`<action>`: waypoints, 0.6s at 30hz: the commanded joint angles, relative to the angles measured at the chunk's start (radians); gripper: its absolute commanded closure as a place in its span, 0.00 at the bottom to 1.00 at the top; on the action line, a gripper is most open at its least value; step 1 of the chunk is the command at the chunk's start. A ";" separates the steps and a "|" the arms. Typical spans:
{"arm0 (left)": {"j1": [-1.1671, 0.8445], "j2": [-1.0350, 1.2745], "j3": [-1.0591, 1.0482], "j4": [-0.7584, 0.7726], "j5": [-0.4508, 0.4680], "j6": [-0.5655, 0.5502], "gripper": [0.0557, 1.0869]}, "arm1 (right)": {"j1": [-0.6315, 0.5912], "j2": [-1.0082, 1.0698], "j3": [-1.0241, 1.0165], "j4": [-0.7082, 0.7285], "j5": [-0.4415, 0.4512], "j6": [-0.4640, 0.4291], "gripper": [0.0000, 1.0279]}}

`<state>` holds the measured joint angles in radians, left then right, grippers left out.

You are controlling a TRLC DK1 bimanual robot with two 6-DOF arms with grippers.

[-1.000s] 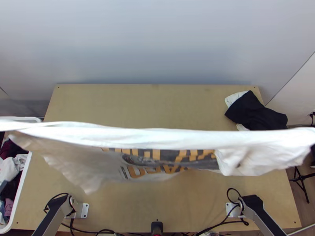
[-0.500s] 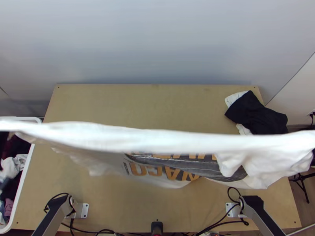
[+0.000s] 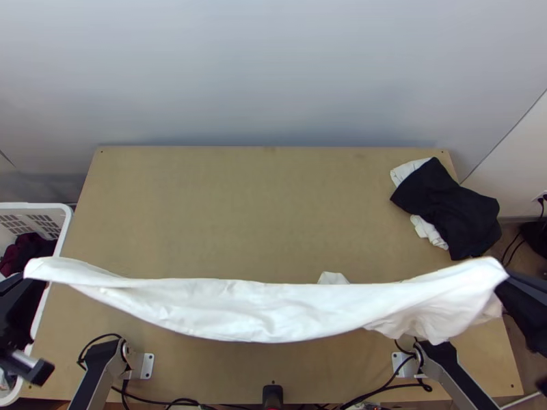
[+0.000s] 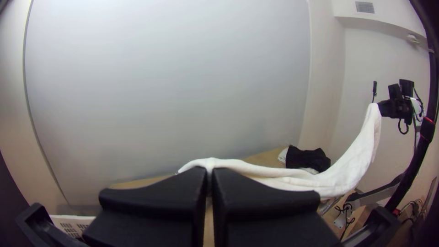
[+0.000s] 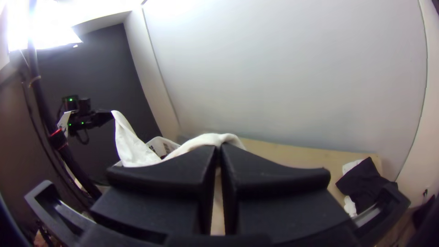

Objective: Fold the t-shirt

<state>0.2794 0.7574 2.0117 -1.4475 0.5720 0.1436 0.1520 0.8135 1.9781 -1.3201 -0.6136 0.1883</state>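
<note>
Holding the white t-shirt [image 3: 239,311] strung in a sag above the near part of the worktop [image 3: 239,219]; left gripper [image 4: 210,171] pinching one end, right gripper [image 5: 219,148] the other; if I lower unevenly, the loose cloth by my right could land bunched; pulling too taut might slip a pinch; drifting left could snag the basket [image 3: 34,205]; top view gives the whole sag, plus a small flap [image 3: 334,278] past its far edge; wrist views add what that steep angle hides: both ends raised well above the worktop.
</note>
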 commanded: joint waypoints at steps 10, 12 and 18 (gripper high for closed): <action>0.015 0.358 -0.373 0.303 -0.092 0.183 0.96 | 0.055 0.484 -0.202 0.013 -0.006 -0.286 0.97; -0.025 0.398 -0.472 0.437 -0.176 0.192 0.96 | 0.000 0.587 -0.225 0.061 -0.006 -0.334 0.97; -0.177 0.573 -0.611 0.638 -0.348 0.182 0.96 | -0.048 0.949 -0.168 0.127 0.012 -0.432 0.97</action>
<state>0.2180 1.1492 1.5661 -1.0222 0.3782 0.3084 0.1570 1.4162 1.7939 -1.2407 -0.6189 -0.1226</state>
